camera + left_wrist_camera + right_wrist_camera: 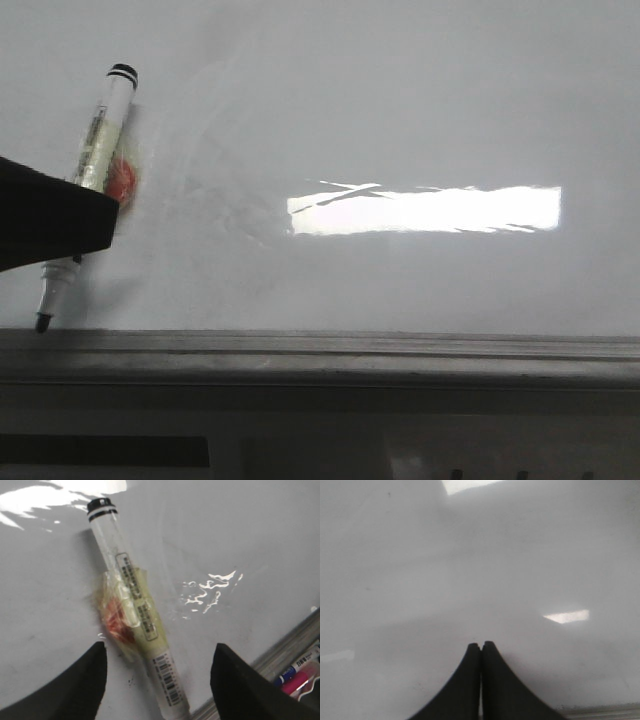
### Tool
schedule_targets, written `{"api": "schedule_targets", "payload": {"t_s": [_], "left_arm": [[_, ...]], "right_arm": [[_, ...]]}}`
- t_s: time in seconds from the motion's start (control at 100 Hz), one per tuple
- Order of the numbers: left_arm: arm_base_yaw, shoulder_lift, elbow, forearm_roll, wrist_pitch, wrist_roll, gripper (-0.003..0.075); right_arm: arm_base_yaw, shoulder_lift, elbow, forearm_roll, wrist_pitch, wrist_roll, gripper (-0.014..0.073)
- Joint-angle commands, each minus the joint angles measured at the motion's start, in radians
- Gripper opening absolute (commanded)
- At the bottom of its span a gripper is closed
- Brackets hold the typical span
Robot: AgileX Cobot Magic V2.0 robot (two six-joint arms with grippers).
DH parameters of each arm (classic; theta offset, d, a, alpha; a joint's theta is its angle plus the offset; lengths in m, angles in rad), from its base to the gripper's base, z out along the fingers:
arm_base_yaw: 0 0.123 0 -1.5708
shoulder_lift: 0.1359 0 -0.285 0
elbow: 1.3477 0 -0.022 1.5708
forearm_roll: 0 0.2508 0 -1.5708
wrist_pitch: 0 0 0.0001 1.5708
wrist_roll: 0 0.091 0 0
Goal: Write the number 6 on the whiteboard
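Observation:
The whiteboard (400,120) is glossy white with faint wipe smudges; no drawn number 6 shows on it in any view. A clear-bodied marker (92,165), with a black end, yellowish tape and a red patch round its middle, lies on the board at the left, its black nib (42,322) near the rail. My left gripper (95,215) hovers over the marker. In the left wrist view the marker (130,590) lies between the left gripper's (161,647) wide-open jaws, untouched. My right gripper (481,645) is shut and empty over bare board (470,555).
A grey metal rail (320,350) runs along the board's near edge and also shows in the left wrist view (280,650). Blue and pink pens (300,672) lie beyond it. A bright rectangular light glare (425,210) sits mid-board.

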Motion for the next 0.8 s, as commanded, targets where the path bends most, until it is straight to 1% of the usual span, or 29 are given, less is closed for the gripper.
{"api": "schedule_targets", "payload": {"t_s": [0.0, 0.08, 0.11, 0.15, 0.2, 0.22, 0.25, 0.3, 0.35, 0.44, 0.54, 0.61, 0.68, 0.79], "left_arm": [[-0.008, 0.031, -0.034, -0.047, -0.089, -0.005, 0.042], [-0.008, 0.059, -0.034, -0.049, -0.082, -0.005, 0.0411], [-0.008, 0.068, -0.034, -0.057, -0.08, -0.005, 0.0393], [-0.008, 0.081, -0.034, -0.07, -0.08, -0.005, 0.0349], [-0.008, 0.094, -0.034, -0.081, -0.078, -0.005, 0.0274], [-0.008, 0.102, -0.034, -0.084, -0.076, -0.005, 0.0222], [-0.008, 0.107, -0.034, -0.084, -0.075, -0.005, 0.018], [-0.008, 0.114, -0.034, -0.084, -0.067, -0.005, 0.0065], [-0.008, 0.118, -0.034, -0.084, -0.056, -0.005, -0.0022], [-0.008, 0.118, -0.034, -0.084, -0.044, -0.005, -0.002], [-0.008, 0.117, -0.034, -0.082, -0.038, -0.005, -0.002], [-0.008, 0.107, -0.038, -0.078, -0.034, -0.005, -0.002], [-0.008, 0.092, -0.056, -0.038, -0.008, -0.005, -0.002], [-0.008, 0.062, -0.105, 0.068, 0.052, -0.005, -0.002]], "right_arm": [[-0.003, 0.015, -0.039, -0.008, -0.075, -0.011, -0.0064], [-0.003, 0.015, -0.039, -0.008, -0.077, -0.011, -0.0064], [-0.003, 0.015, -0.039, -0.008, -0.077, -0.011, -0.0064], [-0.003, 0.015, -0.039, -0.008, -0.077, -0.011, -0.0064], [0.002, 0.015, -0.039, -0.008, -0.077, -0.011, -0.0064], [0.004, 0.015, -0.039, -0.008, -0.077, -0.011, -0.0064], [0.009, 0.015, -0.039, -0.008, -0.077, -0.011, -0.0064], [0.023, 0.015, -0.039, -0.008, -0.075, -0.011, -0.0064], [0.054, 0.015, -0.039, -0.008, -0.075, -0.011, -0.0064], [0.141, 0.015, -0.039, -0.037, -0.077, -0.011, -0.0064], [0.286, 0.021, -0.039, -0.096, -0.075, -0.011, -0.0062], [0.365, 0.041, -0.047, -0.113, -0.077, -0.011, -0.0061], [0.431, 0.07, -0.072, -0.124, -0.087, -0.011, -0.0061], [0.515, 0.136, -0.135, -0.135, -0.096, -0.011, -0.0053]]}}
